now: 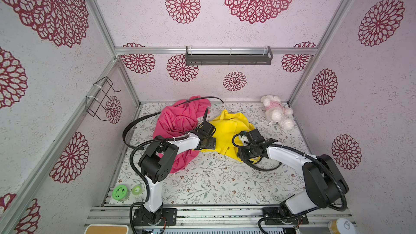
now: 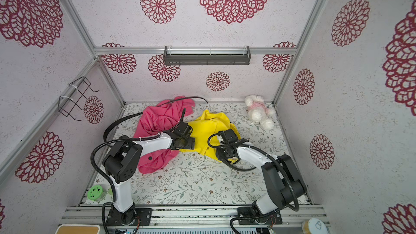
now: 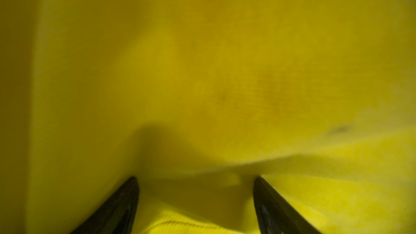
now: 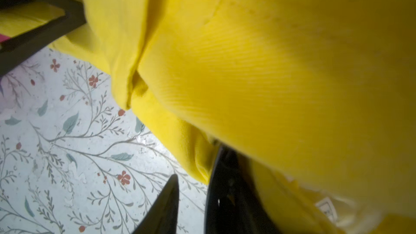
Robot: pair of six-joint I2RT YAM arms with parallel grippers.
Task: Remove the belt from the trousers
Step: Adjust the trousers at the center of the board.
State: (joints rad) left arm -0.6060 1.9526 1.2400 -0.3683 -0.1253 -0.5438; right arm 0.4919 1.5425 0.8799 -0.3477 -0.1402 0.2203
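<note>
Floral tabletop (image 1: 213, 181) holds pink cloth (image 1: 177, 118), plush dog (image 1: 278, 112) near yellow trousers (image 1: 227, 129); left pincer (image 3: 195, 178) spread, right pincer (image 4: 198, 161) unclear.

Yellow garment (image 4: 270, 68) over floral tabletop (image 4: 67, 145), gripper (image 4: 198, 162) at edge.

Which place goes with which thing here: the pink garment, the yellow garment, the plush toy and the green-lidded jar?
Things:
1 pink garment
2 yellow garment
3 plush toy
4 green-lidded jar

Places:
A far right corner
B near left corner
C centre
D left of centre, a black belt looping out beside it

Pairs: 1-D, 2-C, 3-A, 4-B
</note>
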